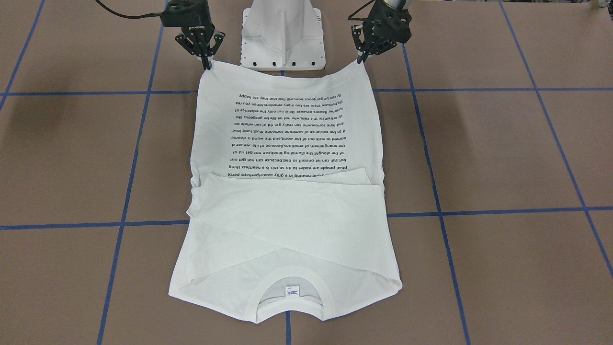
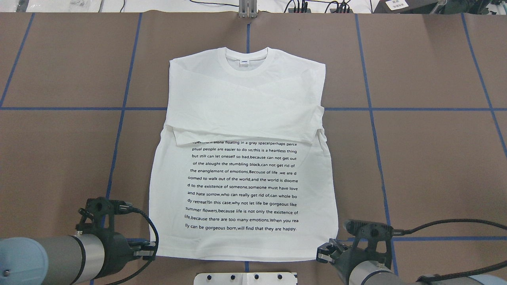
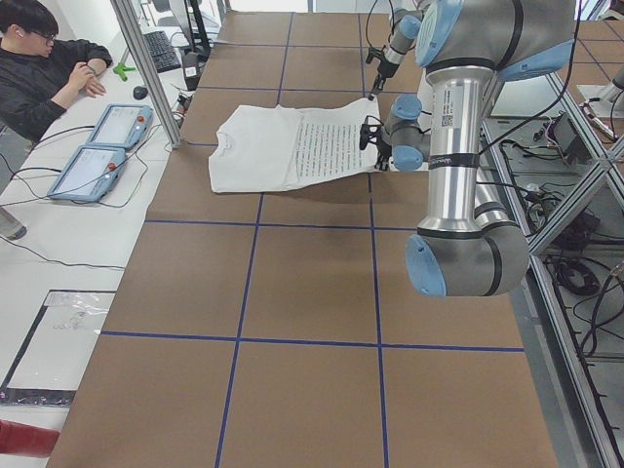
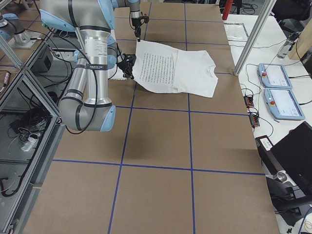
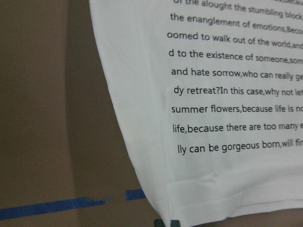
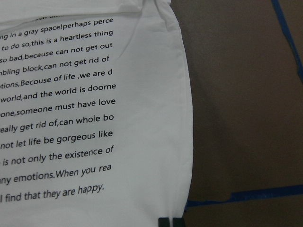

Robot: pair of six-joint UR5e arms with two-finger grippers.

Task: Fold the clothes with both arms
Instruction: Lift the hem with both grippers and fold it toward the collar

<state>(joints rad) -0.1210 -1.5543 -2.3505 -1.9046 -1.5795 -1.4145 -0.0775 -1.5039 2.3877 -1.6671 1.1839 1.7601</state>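
The white T-shirt [image 2: 245, 99] lies flat on the brown table, text side up. Both sleeves are folded across its chest, and the collar [image 2: 247, 59] is at the far side from the robot. My left gripper [image 2: 152, 251] is shut on the hem's near left corner. My right gripper [image 2: 323, 253] is shut on the hem's near right corner. In the front-facing view the left gripper [image 1: 364, 58] and the right gripper [image 1: 207, 64] hold those corners slightly raised, and the hem sags between them. The wrist views show the shirt's printed text [image 5: 213, 142] [image 6: 71, 142] just ahead of the fingertips.
The white pedestal base [image 1: 283, 38] stands right behind the hem, between the two arms. Blue tape lines [image 2: 119, 118] cross the brown table. In the exterior left view a person [image 3: 44, 58] sits at a side table with two control tablets [image 3: 102, 146] beyond a metal post [image 3: 146, 68].
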